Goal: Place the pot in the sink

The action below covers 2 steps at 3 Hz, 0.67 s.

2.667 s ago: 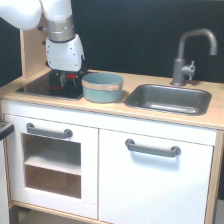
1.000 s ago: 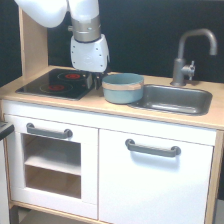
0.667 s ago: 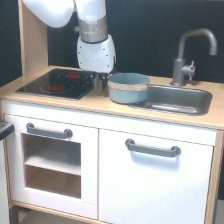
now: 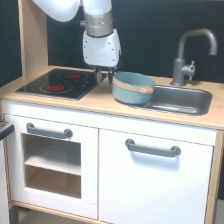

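The pot (image 4: 132, 88) had shifted further toward the exterior view's right, now tilted at the sink's (image 4: 181, 99) near rim, partly over the basin. The hand (image 4: 104, 76) had followed, at the pot's rim; whether it was clamped there I cannot tell. Behind lay the worktop (image 4: 100, 102).

The wooden countertop (image 4: 100, 102) runs across the top of the white toy kitchen. A black stovetop (image 4: 57, 84) with red rings is set into it on the exterior view's left. The dark grey sink (image 4: 182, 99) is sunk into it on the exterior view's right, and a grey faucet (image 4: 187, 60) stands on the counter behind the basin. The light blue pot (image 4: 132, 88) sits between stovetop and sink, its far side overlapping the sink's near rim.
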Motion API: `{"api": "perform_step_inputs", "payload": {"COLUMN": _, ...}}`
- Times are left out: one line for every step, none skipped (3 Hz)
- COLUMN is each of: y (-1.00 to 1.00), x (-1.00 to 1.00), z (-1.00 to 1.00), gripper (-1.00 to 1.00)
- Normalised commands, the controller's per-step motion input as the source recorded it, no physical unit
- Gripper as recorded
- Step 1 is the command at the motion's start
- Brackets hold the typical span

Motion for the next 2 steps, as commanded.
{"api": "perform_step_inputs", "payload": {"y": 0.93, "x": -0.28, "z": 0.63, "gripper": 0.99}}
{"api": "perform_step_inputs", "payload": {"y": -0.51, "x": 1.00, "z": 0.76, "gripper": 0.87}}
